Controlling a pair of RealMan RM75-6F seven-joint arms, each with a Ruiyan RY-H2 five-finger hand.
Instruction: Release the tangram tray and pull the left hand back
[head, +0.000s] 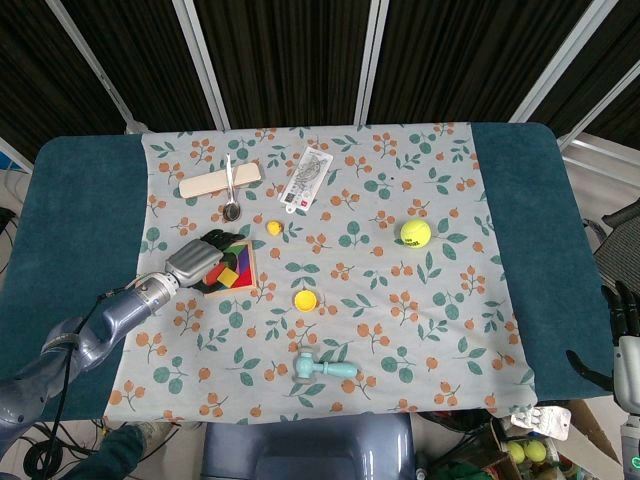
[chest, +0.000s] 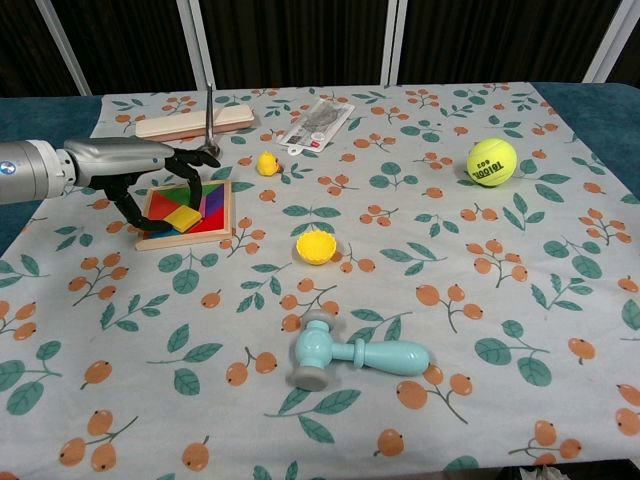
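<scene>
Table (head: 80, 200) carries a dark teal cover, with a pale cloth (head: 400, 330) printed in orange berries and green leaves laid over its middle. Behind it hang black pleated curtains (head: 290, 60) crossed by slanted white frame bars (head: 200, 50). Floor clutter shows at lower right. Lighting is even and diffuse.

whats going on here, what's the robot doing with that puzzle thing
The left robot hand is over the tangram tray, which lies flat on the floral cloth. Its fingers are spread and arch over the tray's left part, with the thumb down by the tray's left edge; whether any finger touches the tray cannot be told. The right robot hand hangs off the table's right edge, holding nothing. A yellow cup, toy hammer and tennis ball lie untouched nearby.
</scene>
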